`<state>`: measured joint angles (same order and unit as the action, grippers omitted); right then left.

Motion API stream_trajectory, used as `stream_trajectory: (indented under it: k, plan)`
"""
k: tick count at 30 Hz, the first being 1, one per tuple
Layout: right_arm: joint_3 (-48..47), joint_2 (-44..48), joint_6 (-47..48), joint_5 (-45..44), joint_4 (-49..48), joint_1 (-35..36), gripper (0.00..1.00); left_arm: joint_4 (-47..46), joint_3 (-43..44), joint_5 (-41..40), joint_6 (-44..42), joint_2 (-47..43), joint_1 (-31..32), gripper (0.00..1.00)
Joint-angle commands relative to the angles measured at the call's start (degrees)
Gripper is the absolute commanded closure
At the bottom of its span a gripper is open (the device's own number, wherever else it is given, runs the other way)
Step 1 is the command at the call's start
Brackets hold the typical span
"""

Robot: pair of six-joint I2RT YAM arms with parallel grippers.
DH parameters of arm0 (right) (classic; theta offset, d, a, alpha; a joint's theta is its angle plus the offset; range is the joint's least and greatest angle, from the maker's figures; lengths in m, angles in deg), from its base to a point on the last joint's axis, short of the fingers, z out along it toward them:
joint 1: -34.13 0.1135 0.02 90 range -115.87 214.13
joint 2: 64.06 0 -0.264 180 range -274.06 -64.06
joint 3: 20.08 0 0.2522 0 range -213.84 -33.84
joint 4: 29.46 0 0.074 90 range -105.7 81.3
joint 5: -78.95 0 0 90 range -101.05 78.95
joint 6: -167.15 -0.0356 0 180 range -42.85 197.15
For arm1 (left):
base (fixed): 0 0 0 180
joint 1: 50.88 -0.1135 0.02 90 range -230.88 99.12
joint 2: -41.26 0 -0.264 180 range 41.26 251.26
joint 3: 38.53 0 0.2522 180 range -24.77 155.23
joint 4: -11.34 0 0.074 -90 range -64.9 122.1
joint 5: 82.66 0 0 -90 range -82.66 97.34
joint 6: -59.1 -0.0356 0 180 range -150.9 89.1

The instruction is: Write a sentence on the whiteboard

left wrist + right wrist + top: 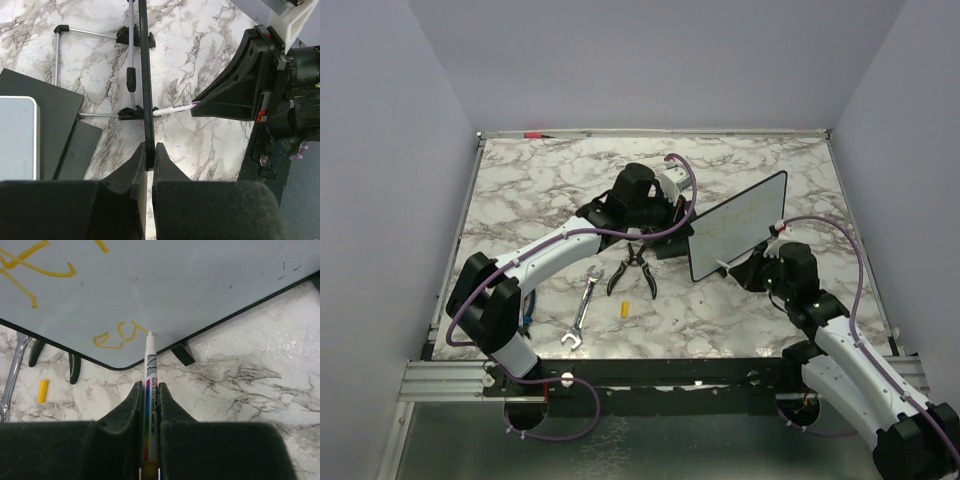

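Note:
The whiteboard (740, 228) stands tilted at mid-right on its stand, with faint yellow writing (732, 222) on its face. In the right wrist view the board (200, 285) fills the top, with yellow strokes (116, 335) near its lower edge. My right gripper (149, 387) is shut on a white marker (150, 390); the marker's tip touches the board just right of the last strokes. My left gripper (149, 152) is shut on the board's black edge (144, 75), seen edge-on. The marker (172, 108) also shows in the left wrist view beyond the board.
On the marble table lie black-handled pliers (633, 268), a wrench (582, 308) and a small yellow cap (623, 308). A black block with a light grey pad (17, 137) sits left of the board's wire stand (95, 33). The right arm (280, 85) is close in front of the board.

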<state>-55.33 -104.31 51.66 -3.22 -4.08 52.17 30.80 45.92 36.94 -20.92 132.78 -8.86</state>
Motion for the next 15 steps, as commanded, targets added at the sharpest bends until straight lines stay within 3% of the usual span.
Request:
stream_trajectory:
  k: [1, 15]
  plan:
    - [-1.79, -0.78, -0.43, -3.51, -0.37, 0.12, 0.99, 1.96, 0.98, 3.45, 0.05, 0.58, 0.7, 1.0]
    - [-0.21, 8.96, -1.72, -7.22, 1.12, 0.1, 0.99, 1.99, 1.01, 3.38, 0.01, 0.5, 0.7, 1.0]
